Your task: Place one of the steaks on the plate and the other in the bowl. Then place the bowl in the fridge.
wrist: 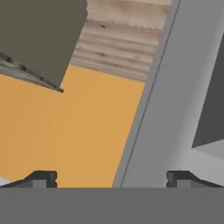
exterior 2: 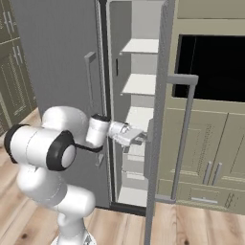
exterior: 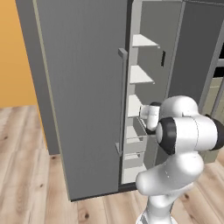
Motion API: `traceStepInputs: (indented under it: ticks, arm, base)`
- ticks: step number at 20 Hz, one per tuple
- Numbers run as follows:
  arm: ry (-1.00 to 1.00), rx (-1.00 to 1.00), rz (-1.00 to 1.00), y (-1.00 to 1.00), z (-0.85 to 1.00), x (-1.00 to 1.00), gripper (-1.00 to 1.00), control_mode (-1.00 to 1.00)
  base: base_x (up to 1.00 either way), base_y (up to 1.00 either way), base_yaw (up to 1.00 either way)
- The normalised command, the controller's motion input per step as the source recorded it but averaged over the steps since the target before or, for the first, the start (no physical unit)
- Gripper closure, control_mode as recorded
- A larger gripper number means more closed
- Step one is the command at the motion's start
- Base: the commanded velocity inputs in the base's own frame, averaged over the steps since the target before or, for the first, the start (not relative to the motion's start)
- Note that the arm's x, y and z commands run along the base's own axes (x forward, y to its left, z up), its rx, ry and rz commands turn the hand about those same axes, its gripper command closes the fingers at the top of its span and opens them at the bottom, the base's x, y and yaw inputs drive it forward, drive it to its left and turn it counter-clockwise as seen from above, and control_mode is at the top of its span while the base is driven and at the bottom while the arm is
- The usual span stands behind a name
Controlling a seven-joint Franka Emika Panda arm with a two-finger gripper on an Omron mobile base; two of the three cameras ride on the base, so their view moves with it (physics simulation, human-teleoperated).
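fridge (exterior: 87, 87): tall grey double-door unit, only the right door swung open. It stands on the wood floor (exterior: 26, 175), with its white shelves and drawers stacked up the open middle.
left door: in the left base view this big grey slab (exterior: 78, 96) takes up most of the frame. Its long vertical handle (exterior: 122, 100) runs along the edge nearest the opening.
right door: the right base view catches it edge-on (exterior 2: 160, 119), with its own long handle (exterior 2: 184, 134) sticking out toward the camera. The left base view doesn't give you that angle.
shelves: white ones (exterior 2: 141, 83) step down the interior, drawers below. From here I can't tell if anything sits on them.
gripper: in the right base view it's (exterior 2: 136, 138) poking into the gap between the two doors, about level with the lower shelves. The left base view shows the wrist there, but the fingers are too tucked in to read.
gripper state: jaws spread wide with nothing between them. In the hand view the two dark fingertips (wrist: 41, 178) sit far apart at the bottom corners.
hand view extras: rolled way over, it shows an orange wall (wrist: 65, 131), a strip of wood floor and a grey fridge panel (wrist: 175, 109).
cabinets: pale green ones (exterior 2: 210, 143) with a dark opening sit right of the fridge in the right base view.
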Motion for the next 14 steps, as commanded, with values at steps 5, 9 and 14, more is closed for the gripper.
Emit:
traceStepInputs:
  ticks: [5, 9, 14]
  arm:
    - [-0.03, -0.01, -0.03, 0.92, 0.15, -0.17, -1.0, -1.0]
    - [-0.36, 0.57, -0.32, 0.59, -0.24, 0.34, -1.0, -1.0]
    - [-0.48, 0.75, -0.52, 0.06, -0.29, 0.32, -1.0, -1.0]
  base:
    - [0.0, 0.0, 0.0]
    - [0.0, 0.0, 0.0]
    - [0.0, 0.0, 0.0]
